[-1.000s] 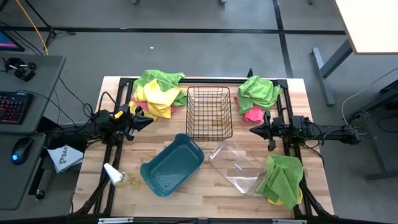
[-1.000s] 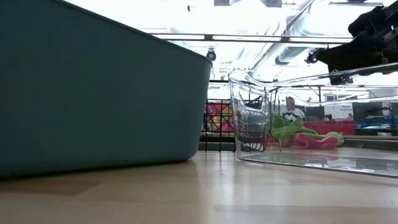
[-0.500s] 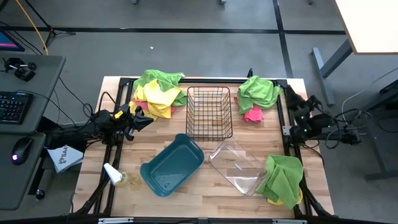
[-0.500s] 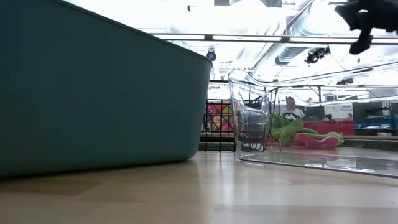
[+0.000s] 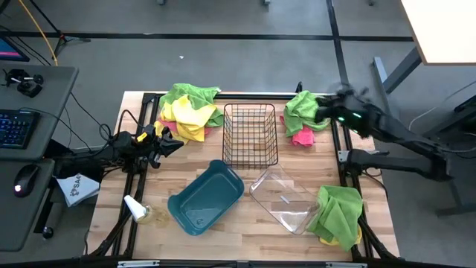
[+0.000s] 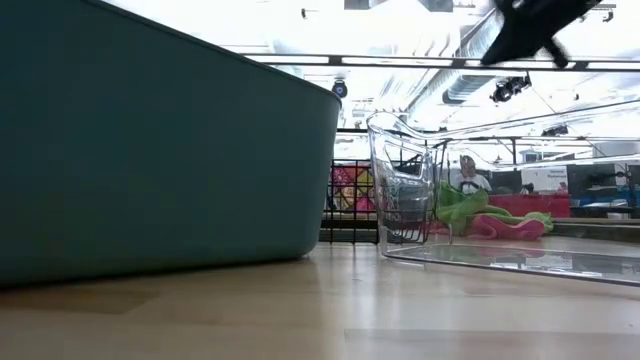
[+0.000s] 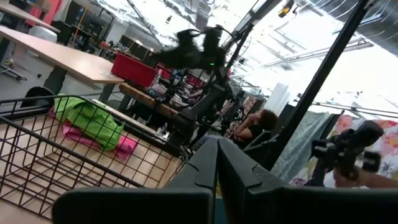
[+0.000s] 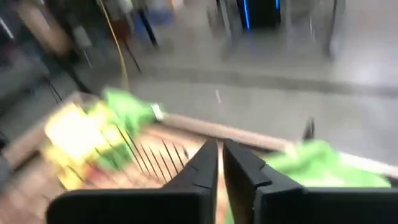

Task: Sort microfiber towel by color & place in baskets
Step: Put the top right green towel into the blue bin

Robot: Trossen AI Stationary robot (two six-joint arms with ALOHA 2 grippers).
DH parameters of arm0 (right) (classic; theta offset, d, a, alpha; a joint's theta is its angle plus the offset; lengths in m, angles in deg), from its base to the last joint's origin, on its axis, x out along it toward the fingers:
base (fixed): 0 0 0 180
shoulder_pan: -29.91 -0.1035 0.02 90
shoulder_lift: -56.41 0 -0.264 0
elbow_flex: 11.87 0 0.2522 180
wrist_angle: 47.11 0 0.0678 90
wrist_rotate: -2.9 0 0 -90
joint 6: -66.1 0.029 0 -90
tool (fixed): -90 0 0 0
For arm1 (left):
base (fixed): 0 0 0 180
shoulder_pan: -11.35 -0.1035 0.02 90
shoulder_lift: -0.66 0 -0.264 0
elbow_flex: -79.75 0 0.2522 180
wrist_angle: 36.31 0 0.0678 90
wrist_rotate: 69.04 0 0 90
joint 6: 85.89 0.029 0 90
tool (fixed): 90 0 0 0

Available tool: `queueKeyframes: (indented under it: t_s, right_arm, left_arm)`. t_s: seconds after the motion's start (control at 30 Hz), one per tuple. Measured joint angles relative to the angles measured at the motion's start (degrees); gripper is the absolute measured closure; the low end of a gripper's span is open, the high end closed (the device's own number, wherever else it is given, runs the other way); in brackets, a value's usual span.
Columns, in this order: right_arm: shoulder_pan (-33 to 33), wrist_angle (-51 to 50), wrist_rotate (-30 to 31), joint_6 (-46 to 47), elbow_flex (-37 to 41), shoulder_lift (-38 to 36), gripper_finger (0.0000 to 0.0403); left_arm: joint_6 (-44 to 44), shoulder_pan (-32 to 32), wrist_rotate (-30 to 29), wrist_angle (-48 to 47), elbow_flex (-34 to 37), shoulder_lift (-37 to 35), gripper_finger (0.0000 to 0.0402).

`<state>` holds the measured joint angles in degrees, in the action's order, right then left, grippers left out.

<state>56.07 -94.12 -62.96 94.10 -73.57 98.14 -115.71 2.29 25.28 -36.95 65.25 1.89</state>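
Three towel heaps lie on the table: green, yellow and pink at the far left [image 5: 190, 112], green over pink at the far right [image 5: 307, 115], green over yellow at the near right [image 5: 338, 216]. The black wire basket [image 5: 251, 134] stands mid-table, with the teal bin [image 5: 206, 197] and clear bin [image 5: 286, 197] nearer. My right gripper [image 5: 323, 112] is raised over the far right heap, barely open, touching nothing; its wrist view shows the fingers [image 8: 205, 163] slightly apart above the wire basket [image 8: 149, 158]. My left gripper [image 5: 167, 143] waits shut at the table's left, level, pointing at the basket [image 7: 62, 143].
A clear bottle with a white top lies at the near left. A side desk with a keyboard [image 5: 15, 128] and mouse stands beyond the left edge. Bare wood shows between the bins and the near edge. A person [image 6: 465, 175] sits far behind the table.
My right arm has swung away from the table's middle, where it pointed left beside the clear bin. It drew back to the right edge, rose, and moved to the far edge, over the far right heap. Its fingers have just begun to open. The towels and bins have not moved.
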Motion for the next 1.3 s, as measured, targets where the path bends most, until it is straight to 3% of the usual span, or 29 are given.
queueKeyframes:
  t_s: [0.2, 0.37, 0.5, 0.83, 0.93, 1.0, 1.07, 1.17, 1.3]
  right_arm:
    - [14.07, 0.67, -14.13, -3.19, 0.81, 18.09, 0.0268]
    - [17.9, 1.71, -26.21, -0.84, 0.7, 28.86, 0.0183]
    - [18.05, 4.76, -27.2, 4.19, 0.7, 33.98, 0.0153]
    - [18.11, 12.41, -21.63, 15.35, 0.61, 40.17, 0.0148]
    - [18.13, 15.12, -21.1, 14.29, 0.61, 41.98, 0.0156]
    - [18.11, 17.33, -21.37, 13.94, 0.61, 41.65, 0.0184]
    - [18.07, 18.38, -21.44, 13.05, 0.61, 39.91, 0.0243]
    - [18.31, 18.33, -22.06, 8.47, 0.61, 35.56, 0.0367]
    - [20.81, 16.47, -27.7, 5.94, -2.05, 27.7, 0.0386]
  left_arm:
    - [0.0, 0.0, 0.0, 0.0, 0.0, 0.0, 0.0402]
    - [-0.01, -0.01, 0.0, -0.02, 0.01, -0.01, 0.0401]
    - [0.0, -0.02, 0.0, -0.02, 0.02, -0.02, 0.0402]
    - [-0.01, -0.01, 0.0, -0.02, 0.01, -0.02, 0.0402]
    - [0.0, -0.02, 0.0, -0.02, 0.0, 0.0, 0.0401]
    - [0.0, -0.02, 0.0, -0.02, 0.0, 0.0, 0.0401]
    - [0.0, -0.01, 0.0, -0.02, 0.0, -0.01, 0.0401]
    - [0.0, -0.01, 0.0, -0.02, 0.01, -0.01, 0.0401]
    - [-0.02, -0.02, 0.0, -0.02, 0.0, -0.01, 0.0402]
